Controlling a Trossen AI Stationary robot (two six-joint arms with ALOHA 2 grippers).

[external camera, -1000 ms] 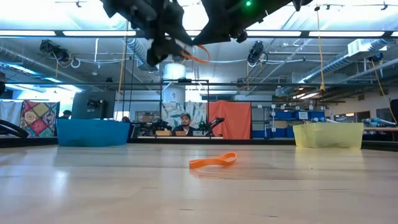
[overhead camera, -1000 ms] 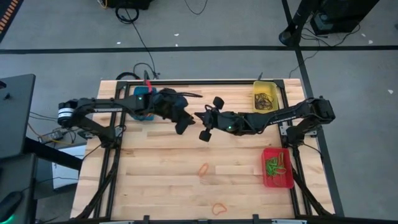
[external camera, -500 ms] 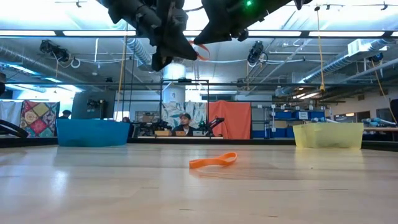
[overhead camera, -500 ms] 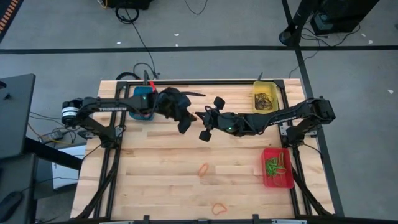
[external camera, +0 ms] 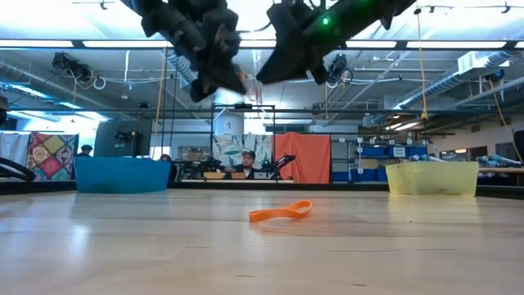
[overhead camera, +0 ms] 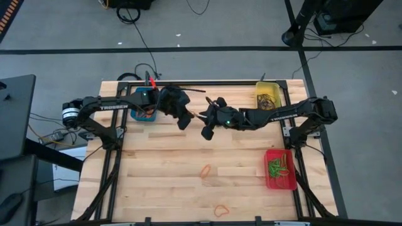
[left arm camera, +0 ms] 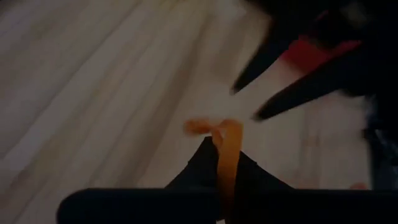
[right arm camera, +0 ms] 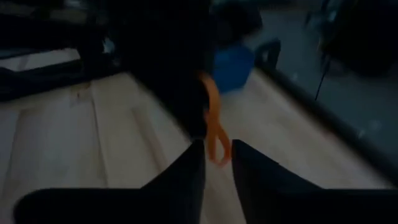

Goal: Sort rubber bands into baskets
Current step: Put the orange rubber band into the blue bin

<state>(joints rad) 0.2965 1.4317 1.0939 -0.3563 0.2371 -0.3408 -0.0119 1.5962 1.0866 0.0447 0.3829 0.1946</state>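
Note:
An orange rubber band (left arm camera: 217, 130) is up in the air over the table's far middle, and my left gripper (overhead camera: 186, 119) is shut on it. My right gripper (right arm camera: 217, 149) faces it from the table's right, open. Its two fingertips stand on either side of the band's free loop (right arm camera: 217, 146). Two more orange rubber bands (overhead camera: 205, 169) (overhead camera: 221, 210) lie flat on the wood nearer the front. The blue basket (overhead camera: 146, 107) sits partly under my left arm. The yellow basket (overhead camera: 268, 97) is at the far right and the red basket (overhead camera: 280, 169) at the right edge. My left gripper pinches the orange band (left arm camera: 227, 163) between its two fingertips. A short end (left arm camera: 200, 127) sticks out beyond them. The band is lifted well clear of the table. My right gripper has its fingertips beside the band's free loop; I cannot tell whether they touch it.
The yellow basket holds dark bands and the red one green bands (overhead camera: 276, 166). In the low view the nearer orange band (external camera: 281, 212) lies in mid-table, with the blue (external camera: 121, 174) and yellow (external camera: 432, 178) baskets behind. Black cables lie at the far edge (overhead camera: 141, 78).
My left gripper has shut on the orange band that my right gripper held up between the two arms. Both grippers have shifted a little toward the table's far edge and slightly down. The bands on the table have not moved.

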